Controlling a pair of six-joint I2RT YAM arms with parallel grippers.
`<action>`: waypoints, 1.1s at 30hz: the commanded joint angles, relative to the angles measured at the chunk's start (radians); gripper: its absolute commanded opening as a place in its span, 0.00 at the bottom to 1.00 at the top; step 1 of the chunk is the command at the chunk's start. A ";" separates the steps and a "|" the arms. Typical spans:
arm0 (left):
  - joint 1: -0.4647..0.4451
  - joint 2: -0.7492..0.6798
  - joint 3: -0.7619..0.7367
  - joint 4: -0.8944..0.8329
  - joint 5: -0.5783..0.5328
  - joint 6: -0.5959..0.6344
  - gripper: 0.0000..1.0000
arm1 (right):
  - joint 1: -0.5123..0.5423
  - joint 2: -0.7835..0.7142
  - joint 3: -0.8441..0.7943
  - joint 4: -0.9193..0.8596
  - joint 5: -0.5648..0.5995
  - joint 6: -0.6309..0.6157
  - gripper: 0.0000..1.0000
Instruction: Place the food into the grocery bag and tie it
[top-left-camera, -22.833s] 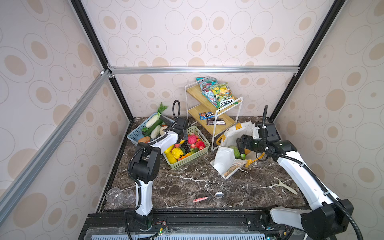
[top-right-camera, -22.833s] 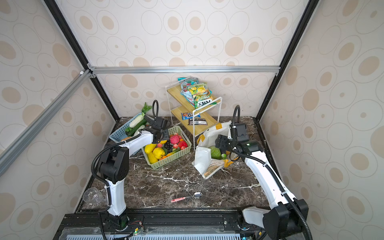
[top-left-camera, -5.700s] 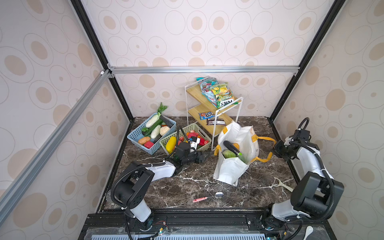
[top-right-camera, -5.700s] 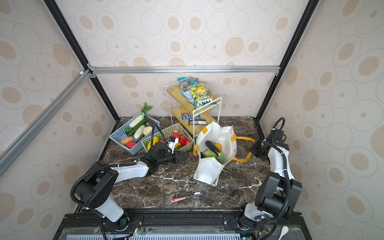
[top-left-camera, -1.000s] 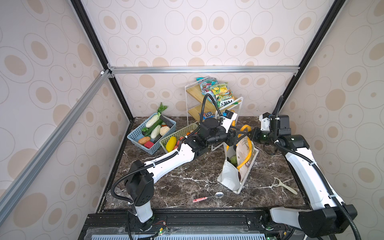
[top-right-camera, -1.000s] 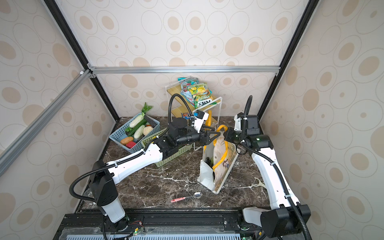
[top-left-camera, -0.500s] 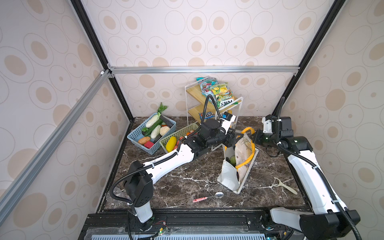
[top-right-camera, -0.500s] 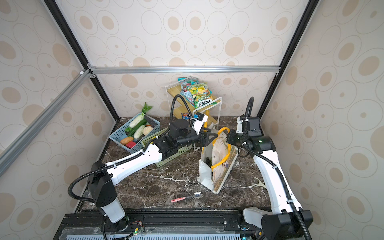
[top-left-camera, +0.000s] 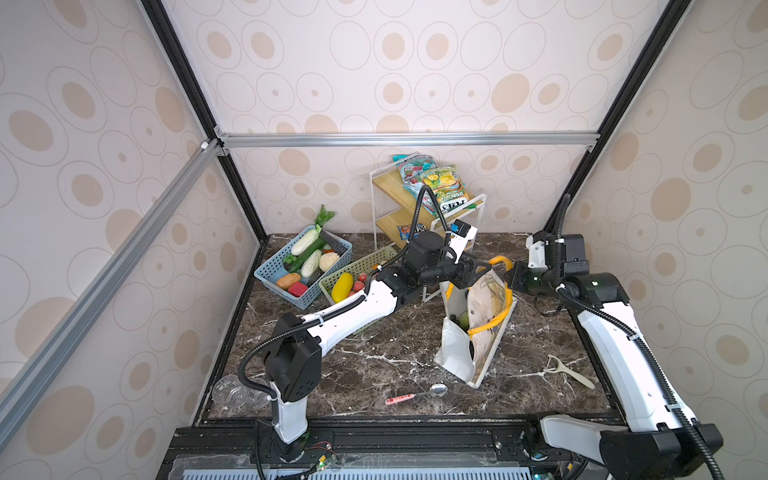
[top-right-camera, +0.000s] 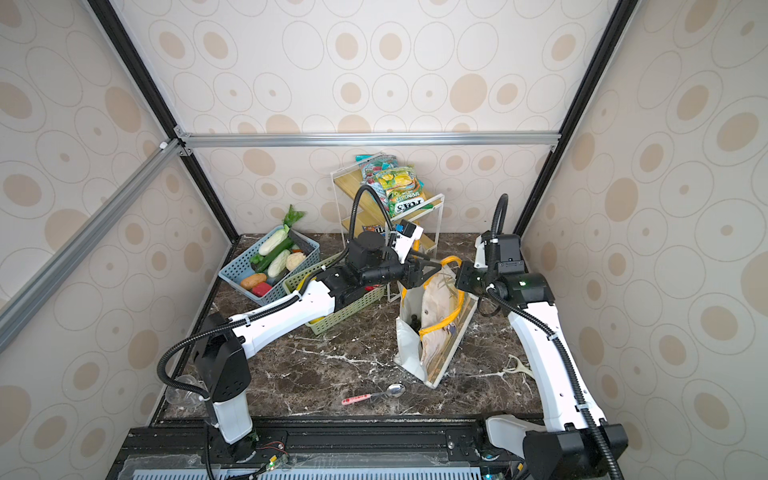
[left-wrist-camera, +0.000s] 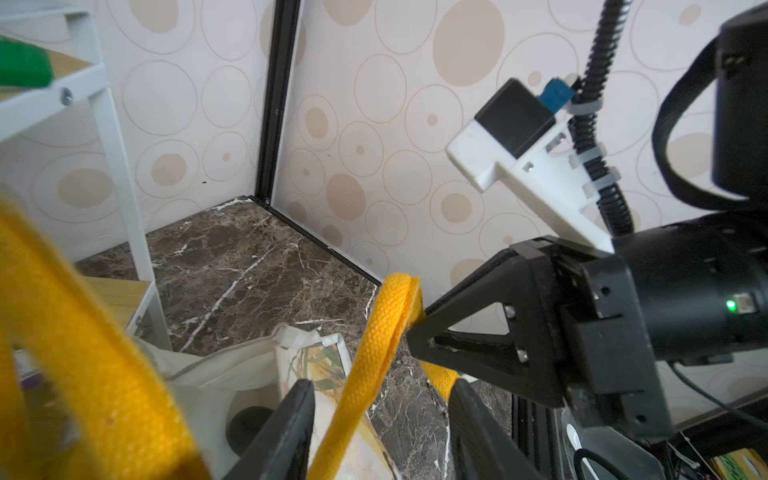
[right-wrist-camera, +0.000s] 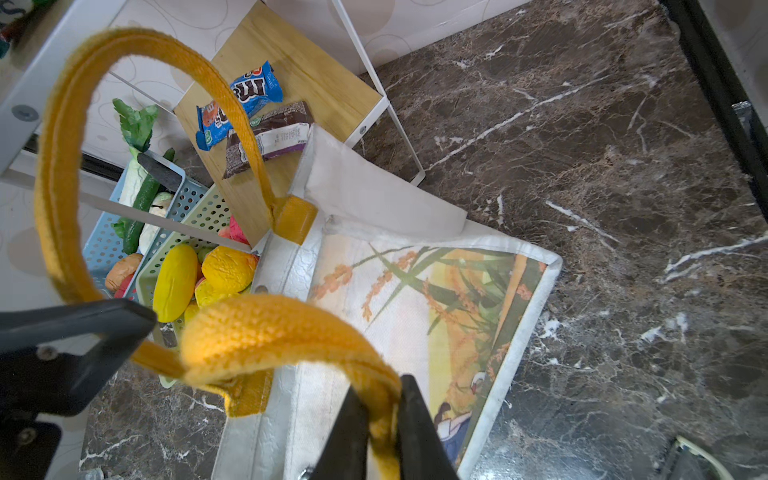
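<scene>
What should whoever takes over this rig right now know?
Grippers: the right gripper is shut on one handle of the bag, holding it up. The left gripper is open, with that handle's strap running between its jaws, unpinched.
Things: the bag stands mid-table, leaning; the second handle loops up beside the left gripper.
Done: a green piece and a dark piece are in the bag.
Left: more food sits in the green basket and the blue basket; the handles are not yet tied.
</scene>
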 joint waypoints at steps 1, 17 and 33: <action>-0.022 0.007 0.074 -0.001 0.079 0.018 0.52 | -0.001 -0.008 0.008 -0.035 0.003 -0.009 0.16; -0.065 0.035 0.082 0.024 0.157 -0.035 0.51 | -0.019 -0.120 -0.049 -0.203 0.236 0.055 0.19; 0.009 -0.082 0.189 -0.176 0.086 -0.045 0.56 | -0.018 -0.052 -0.014 -0.132 0.145 0.048 0.20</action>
